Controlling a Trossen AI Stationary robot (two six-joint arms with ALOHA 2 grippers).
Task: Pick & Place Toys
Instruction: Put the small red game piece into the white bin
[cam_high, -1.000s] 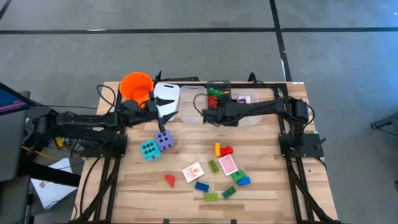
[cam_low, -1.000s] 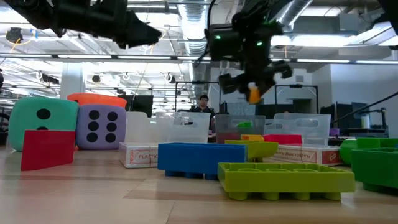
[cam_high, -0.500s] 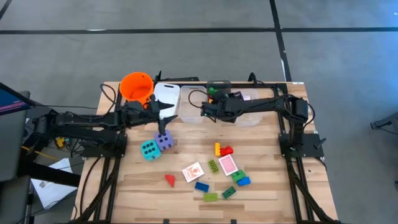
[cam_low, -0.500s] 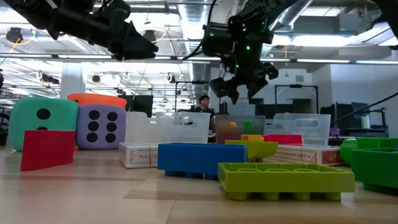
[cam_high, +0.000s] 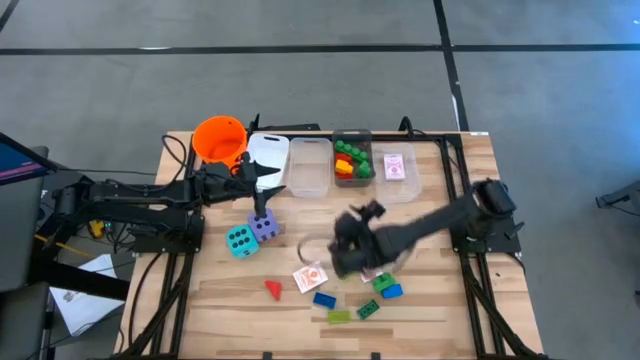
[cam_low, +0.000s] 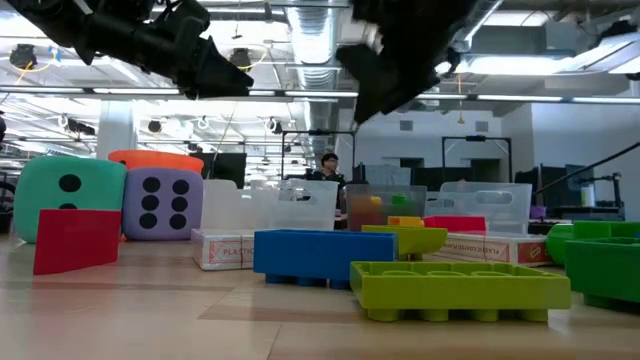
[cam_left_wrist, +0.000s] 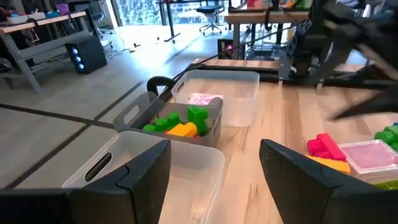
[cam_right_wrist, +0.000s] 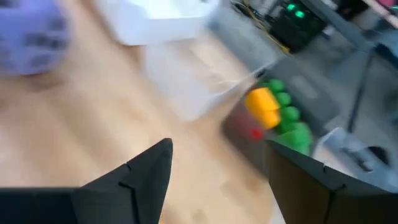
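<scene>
From above, the right gripper (cam_high: 345, 250) hangs blurred over the loose toys at the table's centre, a playing card (cam_high: 311, 277) just at its seven o'clock, a blue brick (cam_high: 323, 299) beyond. The left gripper (cam_high: 262, 185) hovers with the purple die (cam_high: 264, 226) at its six o'clock and the teal die (cam_high: 240, 240) beside that. Sorted bricks (cam_high: 349, 160) fill the dark grey bin (cam_high: 351, 181).

At table level, both grippers are dark shapes overhead; the red wedge (cam_low: 76, 239) stands before the dice.

Left wrist: fingers (cam_left_wrist: 148, 171) apart, nothing between them.

Right wrist: fingers (cam_right_wrist: 146, 171) apart and empty; everything beyond is smeared.
</scene>
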